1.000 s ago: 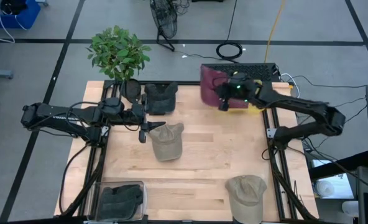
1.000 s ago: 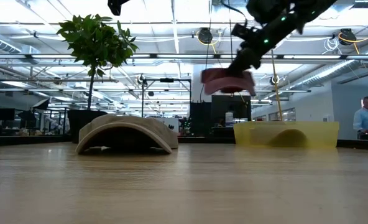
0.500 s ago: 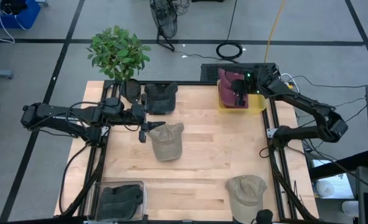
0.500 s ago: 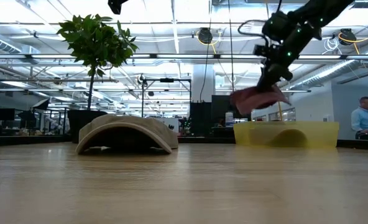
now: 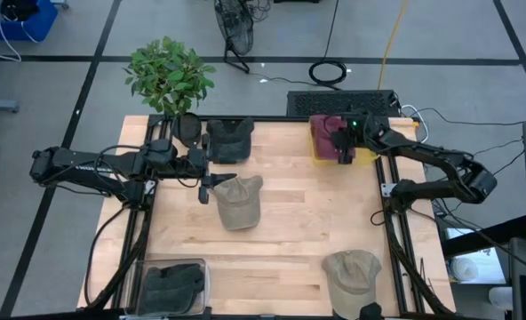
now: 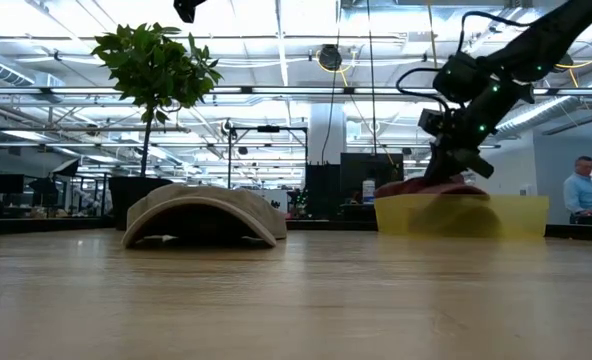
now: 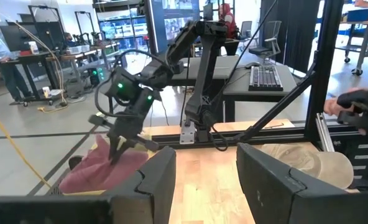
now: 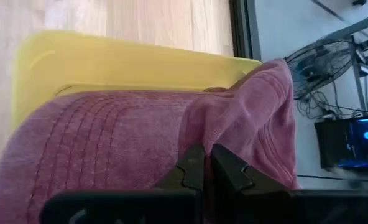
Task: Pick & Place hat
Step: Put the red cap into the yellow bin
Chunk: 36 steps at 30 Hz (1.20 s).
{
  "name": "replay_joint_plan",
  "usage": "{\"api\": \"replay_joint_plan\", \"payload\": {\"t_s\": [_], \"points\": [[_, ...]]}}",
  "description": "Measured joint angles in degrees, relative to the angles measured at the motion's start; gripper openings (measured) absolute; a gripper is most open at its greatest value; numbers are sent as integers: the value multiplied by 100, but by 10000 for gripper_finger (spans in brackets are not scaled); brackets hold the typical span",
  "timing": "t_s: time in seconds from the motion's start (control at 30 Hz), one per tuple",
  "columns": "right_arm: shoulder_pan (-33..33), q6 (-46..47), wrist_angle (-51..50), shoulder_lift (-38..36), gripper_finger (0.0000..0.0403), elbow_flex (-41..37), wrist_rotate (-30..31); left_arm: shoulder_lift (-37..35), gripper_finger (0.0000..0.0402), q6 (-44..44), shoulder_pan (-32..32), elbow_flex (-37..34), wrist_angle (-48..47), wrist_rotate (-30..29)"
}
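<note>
A pink hat (image 5: 330, 133) lies in the yellow bin (image 5: 362, 153) at the table's far right, and only its top shows above the bin's wall (image 6: 421, 186). My right gripper (image 5: 344, 151) is shut on it, slanting down from above. A tan hat (image 5: 239, 201) rests brim-down on the wood at mid-table. My left gripper (image 5: 206, 188) hovers level just left of the tan hat, open, with nothing between its fingers (image 7: 151, 180). My right gripper pinches a raised fold of the pink hat's crown cloth (image 8: 199, 134) between its two fingers. They come slanting down from above, from the table's right side. The hat's stitched brim (image 8: 91, 134) and the rest of its body lie down inside the yellow bin.
A dark hat (image 5: 229, 140) lies at the far edge beside a potted plant (image 5: 170, 76). Another tan hat (image 5: 350, 277) sits near the front right. A clear bin holding a dark hat (image 5: 172, 286) stands at the front left. Bare wood lies between them.
My right gripper has swung toward the table's right edge and gone down, rolling its wrist, still shut on the pink hat. The hat, which hung clear in the air, has sunk into the yellow bin.
</note>
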Motion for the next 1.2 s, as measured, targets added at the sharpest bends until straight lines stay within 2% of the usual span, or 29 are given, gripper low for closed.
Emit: {"api": "replay_joint_plan", "payload": {"t_s": [0.2, 0.47, 0.7, 0.9, 0.97, 1.07, 1.13, 1.2], "points": [[-1, 9, 319, 0, 7, -195, 27, 0, 172, -2, 0, 0, -4, 0], [2, 157, 995, 11, 8, -376, 482, 0, 172, 0, 0, 0, -9, 0], [4, 200, 962, 9, 8, -394, 474, 0, 172, 2, 0, 0, -9, 0], [4, 836, 835, 9, 9, -391, 472, 0, 172, 4, 0, 0, -9, 0], [6, 895, 850, 9, 13, -391, 728, 0, 172, 5, 0, 0, -9, 0], [5, 900, 1079, 15, 27, -395, 1437, 0, 172, 7, 0, 0, -11, -2], [-19, 904, 1232, 15, 38, -396, 1502, 0, 172, 7, 0, 0, -11, -2], [-22, 948, 1262, 15, 48, -396, 1296, 0, 172, 7, 0, 0, -11, -2]]}}
